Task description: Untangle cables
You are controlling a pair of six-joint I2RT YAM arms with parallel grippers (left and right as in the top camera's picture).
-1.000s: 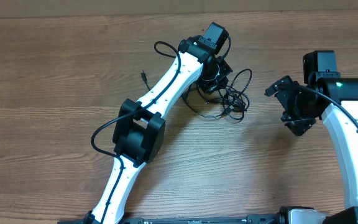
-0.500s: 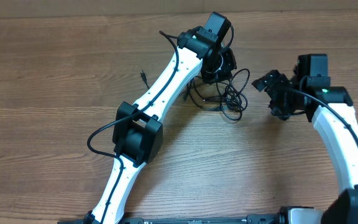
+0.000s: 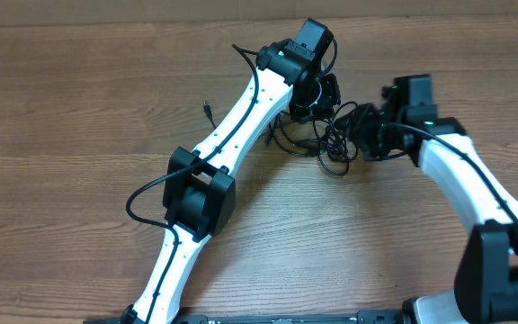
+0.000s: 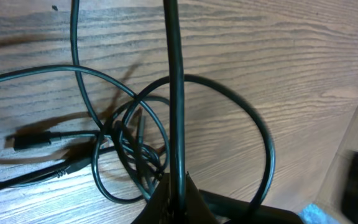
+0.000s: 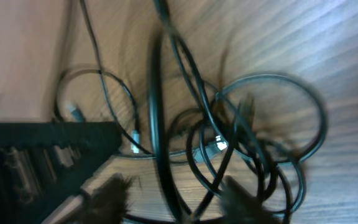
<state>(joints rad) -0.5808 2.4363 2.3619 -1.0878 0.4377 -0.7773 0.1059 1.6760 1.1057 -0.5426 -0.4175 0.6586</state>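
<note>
The cables (image 3: 333, 144) lie as a black tangle of loops on the wooden table, between my two grippers. My left gripper (image 3: 317, 97) hangs over the tangle's left side. In the left wrist view it (image 4: 176, 200) is shut on one cable (image 4: 176, 93) that runs straight up from the jaws. A plug end (image 4: 30, 141) lies at the left. My right gripper (image 3: 361, 128) has reached the tangle's right side. In the blurred right wrist view it (image 5: 176, 199) stands open, its fingers (image 5: 110, 196) apart with several strands (image 5: 253, 143) crossing between them.
A loose cable end with a small jack (image 3: 207, 110) lies left of the left arm. The left arm's black elbow (image 3: 200, 193) crosses the table's middle. The table's far edge (image 3: 151, 22) runs along the top.
My right arm has swung left from open table into the tangle, and its jaws have narrowed. The left gripper rose a little with its cable, then held still.
</note>
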